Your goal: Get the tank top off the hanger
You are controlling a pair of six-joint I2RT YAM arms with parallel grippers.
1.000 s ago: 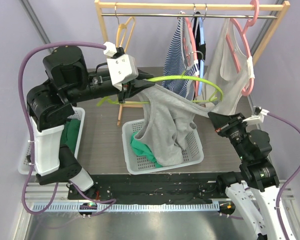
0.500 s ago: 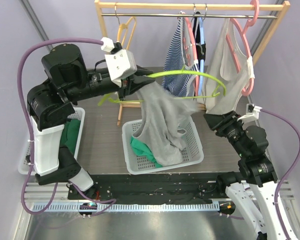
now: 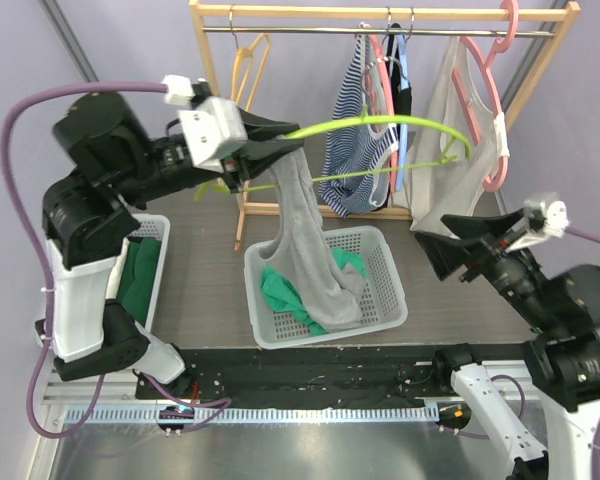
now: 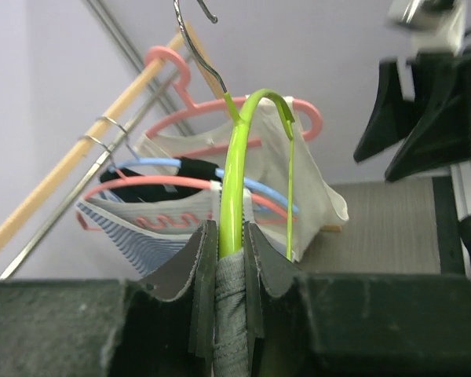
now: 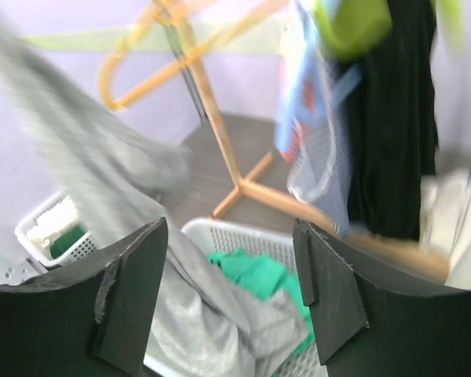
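Top view, risk notes.

- Clothes rack at 12 o'clock, other garments hanging on it. The far end of the green hanger reaches among them at about 1 o'clock. Any swing of that arm could hook a neighbouring strap or pink hanger.
- White basket just below centre. The lower part of the grey tank top is piled in it, and the rest hangs as a taut column from 12 o'clock.
- Left gripper: fingers clenched on the hanger bar with grey cloth pinched in the same bite. Main hazard, in my judgement: the garment cannot fall free while trapped, and letting go would drop hanger and cloth together into the basket.
- Cannot tell whether a strap is looped round the hanger.
- Right gripper at 3 o'clock: jaws spread, nothing held, well apart from the cloth. A blind re-approach may catch the basket wall or the green rag.
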